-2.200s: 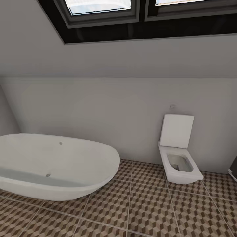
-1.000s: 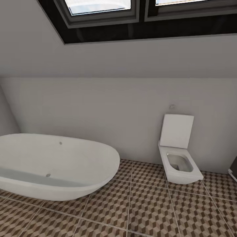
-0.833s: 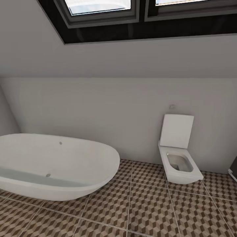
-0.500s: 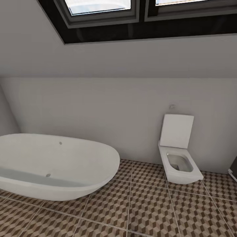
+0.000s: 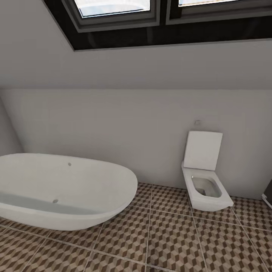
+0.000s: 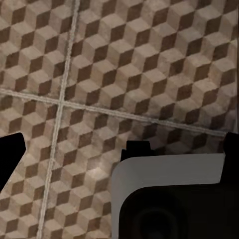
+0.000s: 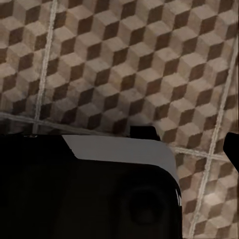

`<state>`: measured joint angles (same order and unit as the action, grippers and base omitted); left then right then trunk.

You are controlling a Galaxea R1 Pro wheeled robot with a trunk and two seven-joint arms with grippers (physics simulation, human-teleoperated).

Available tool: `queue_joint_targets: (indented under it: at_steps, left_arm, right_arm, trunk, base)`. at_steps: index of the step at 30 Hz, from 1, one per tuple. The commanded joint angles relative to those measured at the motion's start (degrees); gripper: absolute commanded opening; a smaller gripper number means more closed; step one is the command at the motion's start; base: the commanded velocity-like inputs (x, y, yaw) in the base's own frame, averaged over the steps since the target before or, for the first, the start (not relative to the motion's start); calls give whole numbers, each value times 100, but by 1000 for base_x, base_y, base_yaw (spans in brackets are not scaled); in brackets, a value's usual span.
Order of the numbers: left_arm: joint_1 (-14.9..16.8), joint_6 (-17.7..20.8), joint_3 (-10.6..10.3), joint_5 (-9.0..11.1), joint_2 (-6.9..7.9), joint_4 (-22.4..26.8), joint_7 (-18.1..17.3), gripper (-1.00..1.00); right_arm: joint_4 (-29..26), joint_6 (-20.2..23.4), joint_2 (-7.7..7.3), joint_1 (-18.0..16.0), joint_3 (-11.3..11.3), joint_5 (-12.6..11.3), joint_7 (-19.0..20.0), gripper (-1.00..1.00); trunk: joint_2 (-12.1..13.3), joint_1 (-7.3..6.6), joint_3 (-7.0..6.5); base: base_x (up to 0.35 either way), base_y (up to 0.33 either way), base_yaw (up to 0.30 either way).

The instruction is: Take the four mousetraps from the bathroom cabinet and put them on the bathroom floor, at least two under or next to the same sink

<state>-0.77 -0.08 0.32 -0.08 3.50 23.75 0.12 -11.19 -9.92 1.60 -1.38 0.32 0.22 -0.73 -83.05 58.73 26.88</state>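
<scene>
From the head camera, a white oval freestanding bathtub (image 5: 64, 190) is sitting on the bathroom floor of large square tiles printed with brown, beige and white cubes (image 5: 170, 241). A white wall-hung toilet with its square lid raised (image 5: 204, 177) is standing well apart from the tub, against the plain grey wall (image 5: 124, 124). Dark-framed skylight windows (image 5: 151, 19) are showing overhead.

The left wrist camera is looking down on the same cube-patterned tiles (image 6: 124, 64), with black finger parts of the left gripper (image 6: 119, 147) showing at the edges; I cannot tell whether it is parted or closed.

The right wrist camera is also facing the tiles (image 7: 139, 64); the right gripper (image 7: 186, 137) is likewise unreadable.
</scene>
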Motion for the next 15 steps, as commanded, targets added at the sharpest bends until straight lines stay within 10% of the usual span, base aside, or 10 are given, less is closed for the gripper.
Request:
queue_joint_targets:
  at_steps: [1,15]
  left_arm:
    - [-3,2,6,-1,-6,179,6,100]
    - [-2,5,11,12,-24,1326,14,100]
  right_arm:
    - [-170,-17,-2,-3,3,3,-83,100]
    - [-1550,27,-10,-3,0,4,-557,100]
  trunk:
    - [-3,0,5]
    - [-3,0,5]
  base:
    - [0,0,0]
    - [0,0,0]
